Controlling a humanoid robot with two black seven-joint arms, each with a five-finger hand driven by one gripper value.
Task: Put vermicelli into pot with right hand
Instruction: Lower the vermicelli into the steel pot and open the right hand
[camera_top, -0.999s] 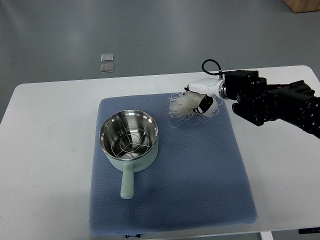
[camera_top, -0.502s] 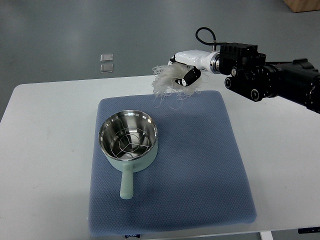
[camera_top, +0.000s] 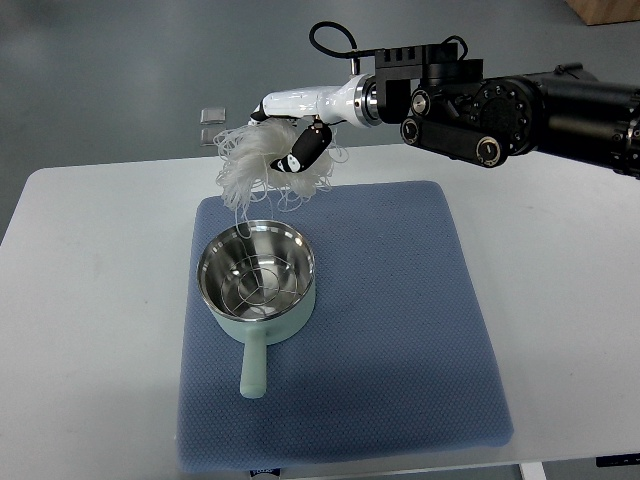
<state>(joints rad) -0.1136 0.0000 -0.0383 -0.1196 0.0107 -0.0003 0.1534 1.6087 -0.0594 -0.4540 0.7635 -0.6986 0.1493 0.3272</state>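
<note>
So, right hand grips the vermicelli bundle, held in the air just behind the pot. Risk: loose strands trail over the back rim; letting go now could drop part on the blue mat. Bundle's long axis runs roughly left-right, free end to picture left, strands hanging down.

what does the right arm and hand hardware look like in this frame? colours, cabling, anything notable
The right arm is black and blocky, with round silver fasteners on its joints. A black cable loops above the wrist. The right hand has a glossy white shell with black finger segments. No left arm shows.
</note>
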